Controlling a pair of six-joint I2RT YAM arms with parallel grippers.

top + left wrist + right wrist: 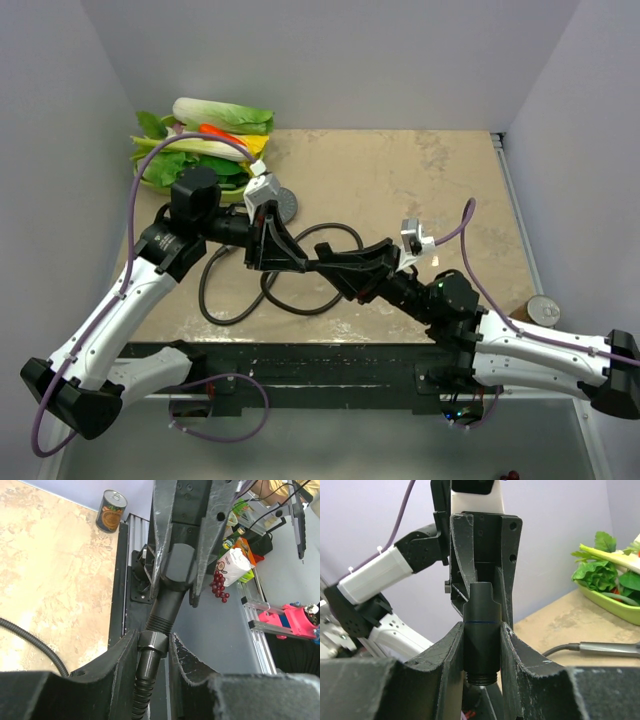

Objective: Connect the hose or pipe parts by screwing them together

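Observation:
My left gripper (152,640) is shut on the hex end nut (152,644) of the dark ribbed hose (142,690). Facing it, my right gripper (482,630) is shut on a short dark pipe fitting (481,635). The fitting's threaded end (162,620) sits at the nut's mouth, with several threads still showing. In the top view the two grippers (300,258) (342,268) meet tip to tip above the table's near middle. The hose (235,305) loops on the table beneath them. A grey round shower head face (286,206) lies just behind the left wrist.
A green tray of vegetables (195,150) fills the far left corner. A tin can (545,310) stands on the table's near right corner. The shower head's grey handle lies on the tabletop. White walls close in both sides and the back.

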